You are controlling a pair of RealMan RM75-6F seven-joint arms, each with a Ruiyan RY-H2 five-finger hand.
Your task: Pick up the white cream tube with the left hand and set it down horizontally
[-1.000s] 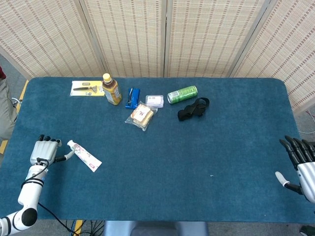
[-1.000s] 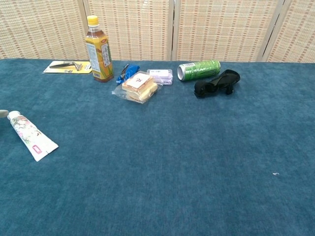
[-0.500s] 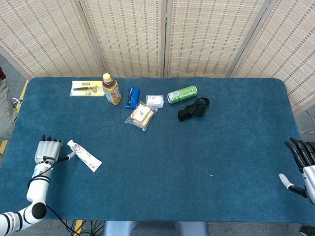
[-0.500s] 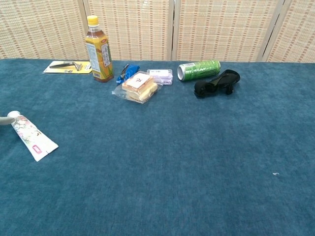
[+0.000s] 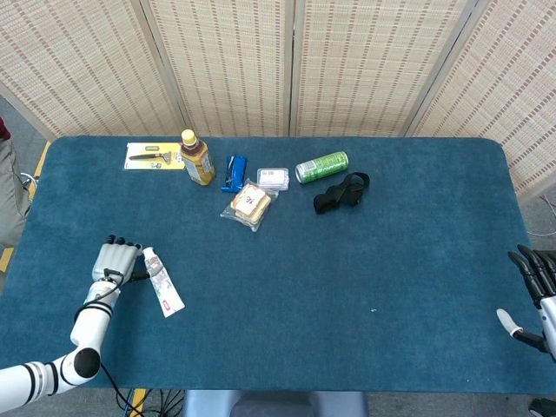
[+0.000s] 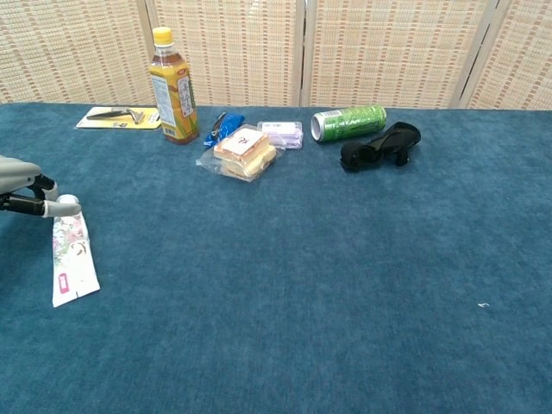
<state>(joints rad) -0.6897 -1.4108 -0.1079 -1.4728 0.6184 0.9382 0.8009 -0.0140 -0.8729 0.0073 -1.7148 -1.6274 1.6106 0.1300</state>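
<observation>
The white cream tube (image 5: pixel 163 282) lies flat on the blue table (image 5: pixel 347 261) near the front left, cap end pointing away from me. In the chest view the tube (image 6: pixel 71 254) shows its printed side, with the cap beside my left hand (image 6: pixel 19 181). My left hand (image 5: pixel 117 261) rests just left of the cap; its fingers are bent downward and its thumb touches the cap end. My right hand (image 5: pixel 537 291) hovers at the table's right edge with fingers spread and nothing in it.
Along the far side sit a razor card (image 5: pixel 153 156), a yellow-capped bottle (image 5: pixel 196 159), a blue pack (image 5: pixel 234 172), a wrapped sandwich (image 5: pixel 251 204), a small white box (image 5: pixel 273 178), a green can (image 5: pixel 321 167) and a black strap (image 5: pixel 341 192).
My left hand has moved right. The tube has shifted right with it and swung from a diagonal to nearly lengthwise. The right hand has drifted a little to the right.
</observation>
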